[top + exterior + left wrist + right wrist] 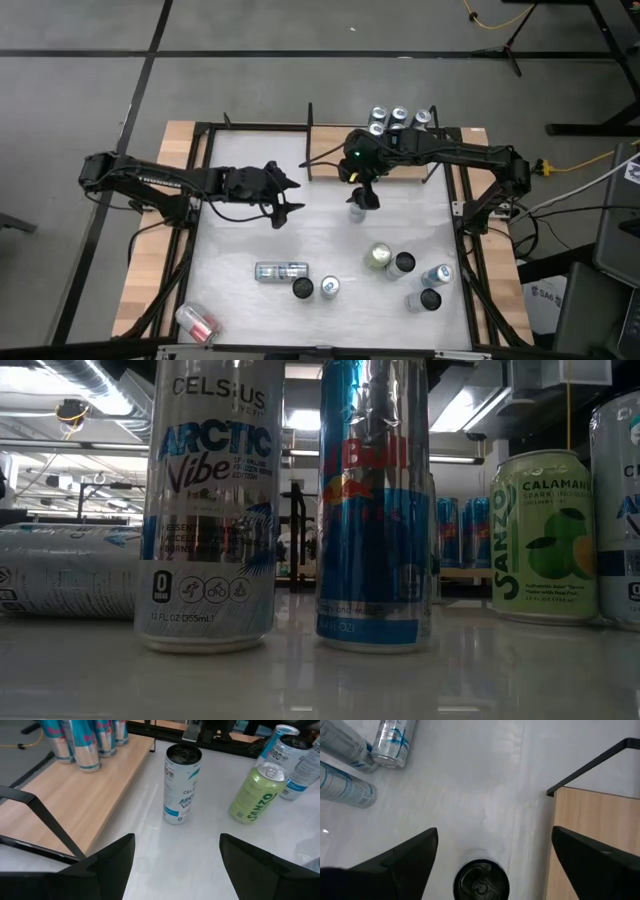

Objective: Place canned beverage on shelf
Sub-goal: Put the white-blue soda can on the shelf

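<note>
The shelf [330, 150] stands at the table's far side, a light wooden board [85, 795] with black uprights. Several cans [398, 119] stand on its right end. A white canned beverage [182, 785] stands upright on the table just in front of the shelf, its dark top [481, 882] showing in the right wrist view. My right gripper [360, 193] hangs above this can, open, with a finger on either side and clear of it. My left gripper [292, 197] is open and holds nothing, left of the can and pointing toward it.
More cans stand on the near right of the table, among them a green one [380, 257] and a dark-topped one [303, 288]. One silver can lies on its side [282, 271]. A red can [198, 322] lies at the near left corner. Bare table spreads between the arms.
</note>
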Tool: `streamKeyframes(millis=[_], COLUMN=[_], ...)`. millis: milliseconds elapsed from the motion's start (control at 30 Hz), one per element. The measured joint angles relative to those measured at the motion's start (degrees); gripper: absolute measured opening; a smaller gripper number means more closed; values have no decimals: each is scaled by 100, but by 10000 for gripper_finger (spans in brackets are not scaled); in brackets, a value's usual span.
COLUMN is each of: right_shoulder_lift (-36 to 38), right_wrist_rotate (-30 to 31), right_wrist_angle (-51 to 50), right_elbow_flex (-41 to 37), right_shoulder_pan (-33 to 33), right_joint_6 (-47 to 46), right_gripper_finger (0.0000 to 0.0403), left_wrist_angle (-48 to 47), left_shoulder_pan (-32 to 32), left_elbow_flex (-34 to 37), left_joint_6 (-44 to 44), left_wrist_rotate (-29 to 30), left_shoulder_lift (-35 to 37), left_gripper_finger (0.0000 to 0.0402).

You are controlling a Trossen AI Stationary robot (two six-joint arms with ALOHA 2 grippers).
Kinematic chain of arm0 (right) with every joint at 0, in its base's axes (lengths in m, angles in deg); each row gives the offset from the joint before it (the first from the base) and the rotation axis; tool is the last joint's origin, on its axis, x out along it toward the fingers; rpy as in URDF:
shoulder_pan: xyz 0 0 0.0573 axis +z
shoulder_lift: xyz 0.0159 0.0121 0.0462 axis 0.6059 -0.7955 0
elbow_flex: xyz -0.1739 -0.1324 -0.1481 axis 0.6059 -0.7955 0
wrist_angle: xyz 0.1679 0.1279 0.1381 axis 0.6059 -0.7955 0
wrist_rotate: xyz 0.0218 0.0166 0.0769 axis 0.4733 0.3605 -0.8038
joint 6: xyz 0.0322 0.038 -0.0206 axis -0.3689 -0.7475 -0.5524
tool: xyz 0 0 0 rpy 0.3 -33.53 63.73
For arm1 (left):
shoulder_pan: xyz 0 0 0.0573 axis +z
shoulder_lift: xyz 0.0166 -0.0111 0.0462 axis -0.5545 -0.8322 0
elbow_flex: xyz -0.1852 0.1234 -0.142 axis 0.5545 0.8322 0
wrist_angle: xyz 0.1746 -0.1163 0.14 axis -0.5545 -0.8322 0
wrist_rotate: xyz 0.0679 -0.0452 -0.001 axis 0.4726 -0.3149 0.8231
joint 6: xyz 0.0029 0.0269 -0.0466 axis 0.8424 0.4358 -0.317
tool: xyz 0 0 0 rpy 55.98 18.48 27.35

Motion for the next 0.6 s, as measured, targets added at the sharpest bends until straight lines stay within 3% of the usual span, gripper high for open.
streamKeyframes(millis=[300, 600], right_shoulder_lift=[0, 0], right_wrist_rotate=[-17, 249], right_wrist_angle=[2, -610], right_elbow_flex=[0, 0], right_shoulder_pan=[0, 2], right_joint_6=[-644, -2297], right_gripper_finger=[389, 388], left_wrist_angle=[2, 2], left_shoulder_pan=[-246, -426], left_elbow_flex=[0, 0], left_joint_6=[-5, -11], left_wrist_rotate=[127, 258], left_shoulder_lift=[0, -2], left_gripper_finger=[283, 283])
